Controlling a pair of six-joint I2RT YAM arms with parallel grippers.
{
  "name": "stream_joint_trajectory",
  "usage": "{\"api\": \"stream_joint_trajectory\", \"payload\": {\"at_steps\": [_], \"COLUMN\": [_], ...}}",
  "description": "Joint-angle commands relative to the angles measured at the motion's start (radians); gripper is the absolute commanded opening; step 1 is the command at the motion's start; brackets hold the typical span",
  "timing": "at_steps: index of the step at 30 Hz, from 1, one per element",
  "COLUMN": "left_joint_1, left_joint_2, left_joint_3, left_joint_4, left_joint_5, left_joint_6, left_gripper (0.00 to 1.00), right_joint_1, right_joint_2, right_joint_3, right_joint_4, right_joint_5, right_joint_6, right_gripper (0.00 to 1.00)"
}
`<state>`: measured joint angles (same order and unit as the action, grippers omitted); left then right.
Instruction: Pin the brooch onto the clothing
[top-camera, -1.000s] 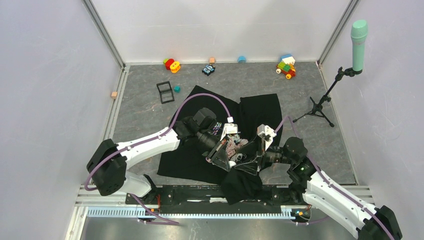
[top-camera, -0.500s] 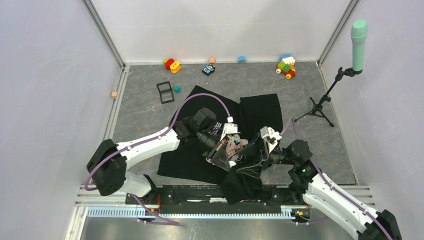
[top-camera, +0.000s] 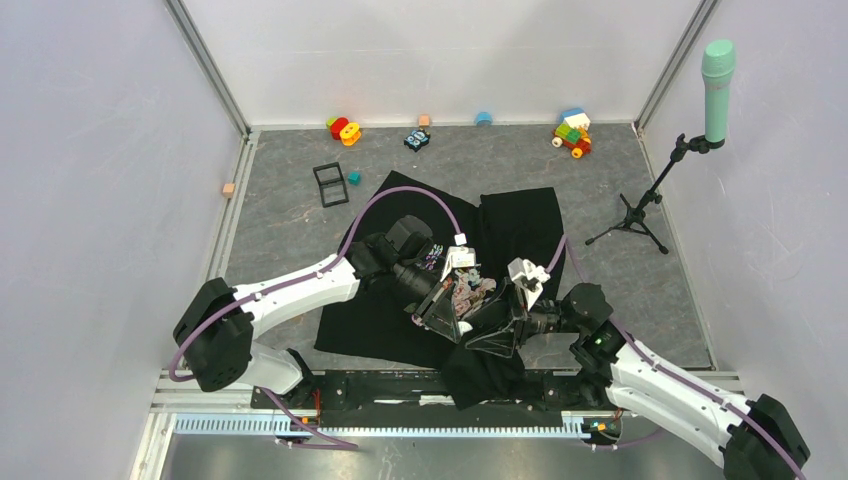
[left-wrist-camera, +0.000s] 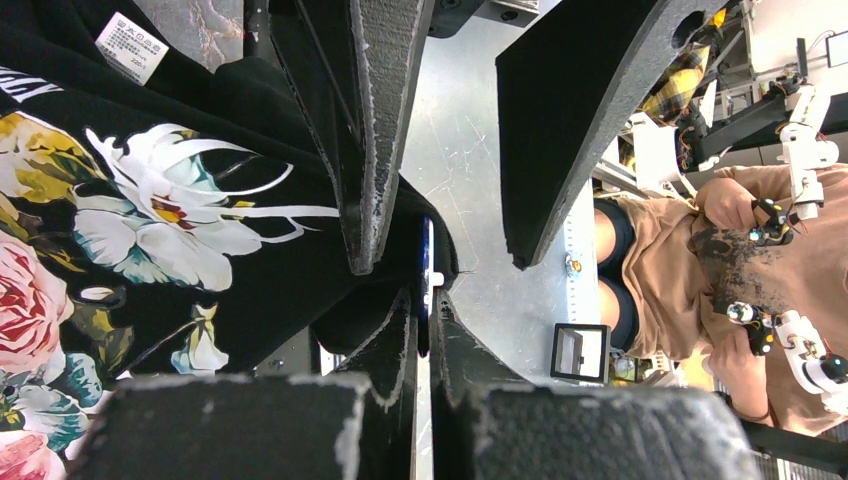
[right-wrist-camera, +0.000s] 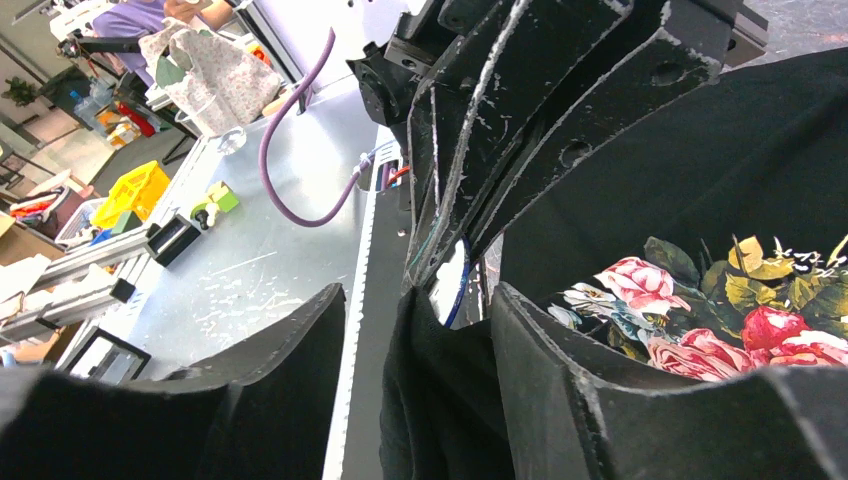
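Evidently the pinning step is at hand. The brooch (right-wrist-camera: 452, 284) is pinched edge-on in the left gripper (left-wrist-camera: 424, 308), whose jaws are drawn narrow upon it. Only a thin blue rim is seen from the left wrist, while its pale round face is shown to the right wrist. It is held clear of the table (top-camera: 290, 215), just beside a raised fold of the clothing (top-camera: 520, 215), at about six o'clock of the garment in the overhead view. The left arm is extended from ten o'clock and the right from four o'clock, so that the two claws are set nose to nose over the near part of the shirt.

The right gripper (right-wrist-camera: 418, 300) is spread wide. A fold of black cloth is draped between its fingers, laid against one of them and not clamped. This is judged to be done so that the fabric is raised off the table and offered as a free layer, so that a single thickness can be pierced. The rose print (right-wrist-camera: 700, 330) is seen toward three o'clock of the brooch in the right wrist view. Whether the pin has entered the cloth cannot be told, as its point is hidden.
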<state>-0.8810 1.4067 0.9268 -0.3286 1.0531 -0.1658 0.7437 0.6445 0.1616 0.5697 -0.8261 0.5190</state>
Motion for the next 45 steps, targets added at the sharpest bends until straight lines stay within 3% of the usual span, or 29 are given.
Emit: {"api": "stream_joint_trajectory", "payload": {"at_steps": [1,12,29,45], "left_joint_1": [0.002,0.003,-0.01,-0.035], "left_joint_2": [-0.018,-0.02,-0.059,-0.06], "left_joint_3": [0.042,0.04,0.024,0.027], "left_joint_4": [0.005,0.005,0.008,-0.026], "left_joint_5": [0.033,0.036,0.105,0.087], "left_joint_6": [0.005,0.006,0.046,0.076], "left_gripper": [0.02,0.02,0.02,0.02], "right_joint_1": [0.016,0.033,0.035,0.034], "right_joint_2": [0.021,0.058,0.087,0.218], "right_joint_3": [-0.008,-0.01,-0.035,0.068], "right_joint_4": [0.052,0.057,0.165,0.007], "right_joint_5": [0.041,0.074,0.015,0.058], "right_joint_6": [0.001,-0.002,0.054,0.042], "right_gripper": [0.58,0.45,0.15,0.0]}}
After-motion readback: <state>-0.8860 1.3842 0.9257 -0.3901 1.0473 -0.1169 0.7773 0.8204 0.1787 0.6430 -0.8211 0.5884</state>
